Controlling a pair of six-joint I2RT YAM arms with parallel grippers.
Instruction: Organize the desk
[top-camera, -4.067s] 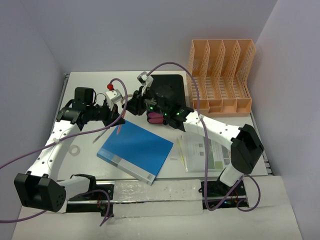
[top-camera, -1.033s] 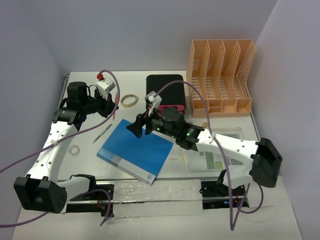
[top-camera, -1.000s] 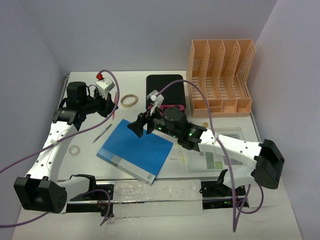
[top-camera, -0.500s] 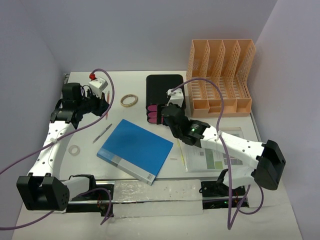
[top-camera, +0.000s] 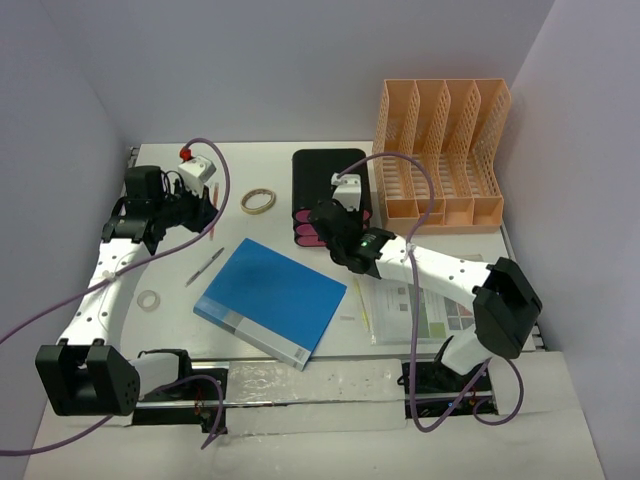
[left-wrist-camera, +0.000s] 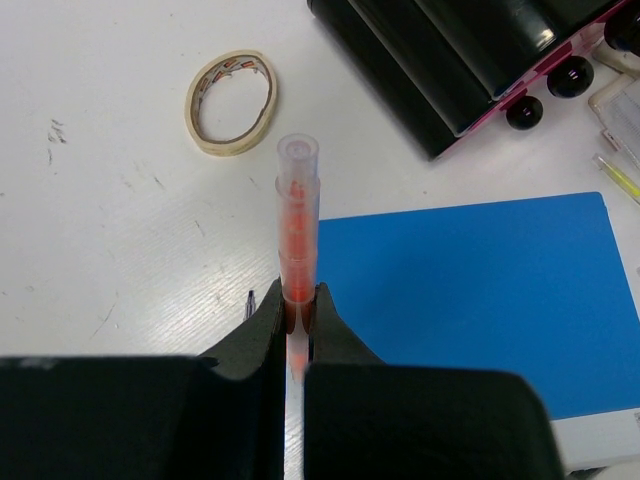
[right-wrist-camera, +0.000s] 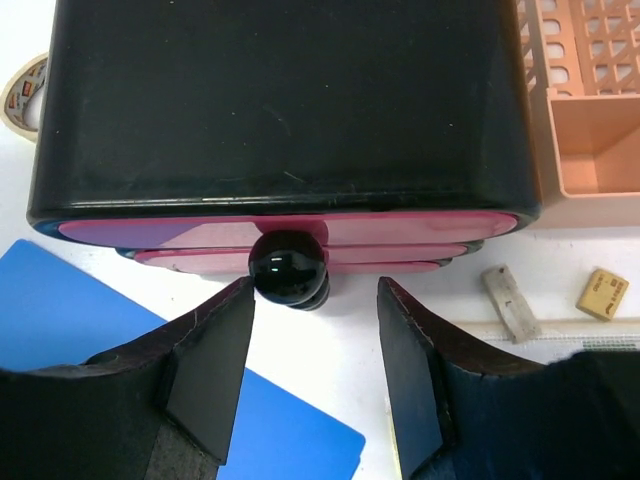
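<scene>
On the white desk (top-camera: 170, 330) my left gripper (top-camera: 198, 207) hovers at the far left, shut on an orange-red pen (left-wrist-camera: 297, 230) that sticks out past the fingertips (left-wrist-camera: 298, 300). The pen points toward a beige tape roll (left-wrist-camera: 232, 101). A black box with pink drawers (top-camera: 328, 180) stands at the back centre. My right gripper (top-camera: 318, 224) is at its drawer fronts. In the right wrist view its jaws (right-wrist-camera: 315, 290) are open around the front of the pink drawers (right-wrist-camera: 280, 232), and a round black knob (right-wrist-camera: 289, 267) sits against the left finger. Nothing is gripped.
A blue notebook (top-camera: 272, 298) lies in the middle, with a dark pen (top-camera: 204, 267) to its left and a small tape ring (top-camera: 149, 299) beyond. Papers (top-camera: 425, 312) and a yellow pen (top-camera: 362, 300) lie right. An orange file rack (top-camera: 440, 150) stands back right, an eraser (right-wrist-camera: 604, 293) before it.
My right gripper has swung from over the blue notebook back to the drawer fronts, its jaws narrowing. The left arm has drawn back to the left with the pen.
</scene>
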